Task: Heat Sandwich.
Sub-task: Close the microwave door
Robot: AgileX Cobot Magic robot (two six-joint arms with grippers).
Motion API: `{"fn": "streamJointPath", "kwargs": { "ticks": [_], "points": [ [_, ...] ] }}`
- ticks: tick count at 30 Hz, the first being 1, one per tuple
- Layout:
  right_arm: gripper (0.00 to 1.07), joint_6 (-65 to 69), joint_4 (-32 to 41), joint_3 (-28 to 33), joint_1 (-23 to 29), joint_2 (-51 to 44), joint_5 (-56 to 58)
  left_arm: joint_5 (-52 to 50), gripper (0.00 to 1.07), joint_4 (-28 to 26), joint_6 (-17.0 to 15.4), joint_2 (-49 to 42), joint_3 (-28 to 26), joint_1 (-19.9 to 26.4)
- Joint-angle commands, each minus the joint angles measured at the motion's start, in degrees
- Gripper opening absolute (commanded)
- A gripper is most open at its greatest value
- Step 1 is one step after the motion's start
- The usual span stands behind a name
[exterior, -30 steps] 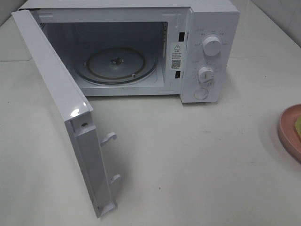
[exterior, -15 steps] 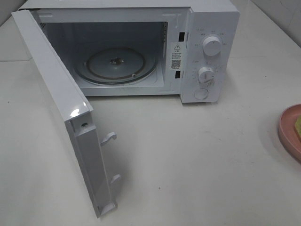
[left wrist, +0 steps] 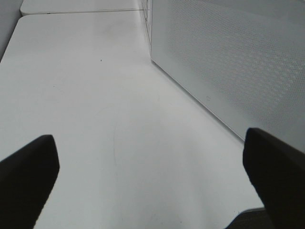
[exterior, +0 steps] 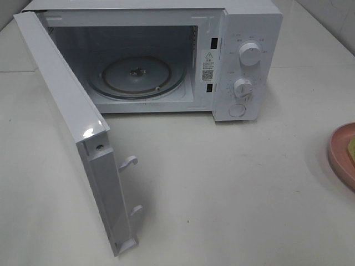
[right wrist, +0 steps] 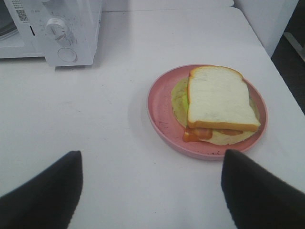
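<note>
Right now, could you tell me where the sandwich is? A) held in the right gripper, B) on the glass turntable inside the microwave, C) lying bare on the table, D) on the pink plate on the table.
D: the right wrist view shows the sandwich resting on the pink plate, with the open right gripper short of it.

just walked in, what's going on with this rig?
Nothing is held yet. The microwave stands with its door swung open and the glass turntable bare. The sandwich sits on the pink plate to the microwave's right. The right end effector hovers open near the plate; the left end effector is open beside the door.
</note>
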Motion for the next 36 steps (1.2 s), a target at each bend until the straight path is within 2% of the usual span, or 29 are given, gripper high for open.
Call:
{"fn": "streamJointPath", "kwargs": {
  "ticks": [1,11,18,20,21,23,26,27,31,32,34,35,36],
  "points": [
    [0.76,-0.80,0.46,0.06,0.11,-1.49,-0.34,-0.17,1.03,0.00,-0.29,-1.32,0.17,0.23],
    [0.76,-0.80,0.46,0.06,0.11,-1.49,-0.34,-0.52,1.03,0.00,-0.29,-1.26,-0.11,0.23],
    [0.76,-0.80,0.46,0.06,0.11,-1.49,-0.34,-3.21,0.92,0.57,-0.29,2.23,-1.49,0.23],
    [0.76,-0.80,0.46,0.06,0.11,-1.49,-0.34,-4.13,0.86,0.63,-0.29,4.13,-1.49,0.23],
    [0.76,-0.80,0.46,0.06,0.11,-1.49,-0.34,-5.33,0.79,0.46,-0.29,6.19,-1.49,0.23],
    [0.76,-0.80,0.46,0.06,0.11,-1.49,-0.34,-6.13,0.76,0.34,-0.29,7.10,-1.49,0.23],
    [0.76,-0.80,0.46,0.06,0.11,-1.49,-0.34,-9.28,0.57,0.11,-0.29,11.80,-1.49,0.23],
    [0.76,-0.80,0.46,0.06,0.11,-1.49,-0.34,-9.28,0.57,0.11,-0.29,11.80,-1.49,0.23],
    [0.76,-0.80,0.46,0.06,0.11,-1.49,-0.34,-14.61,0.35,-0.06,-0.29,16.90,-0.80,0.11],
    [0.76,-0.80,0.46,0.06,0.11,-1.49,-0.34,-14.61,0.35,-0.06,-0.29,16.90,-0.80,0.11],
    [0.76,-0.80,0.46,0.06,0.11,-1.49,-0.34,-17.76,0.26,-0.11,-0.29,18.68,0.00,0.00],
    [0.76,-0.80,0.46,0.06,0.11,-1.49,-0.34,-20.80,0.16,-0.06,-0.29,20.17,1.38,0.00],
    [0.76,-0.80,0.46,0.06,0.11,-1.49,-0.34,-22.46,0.10,-0.06,-0.29,21.08,2.29,0.00]
  ]
}}
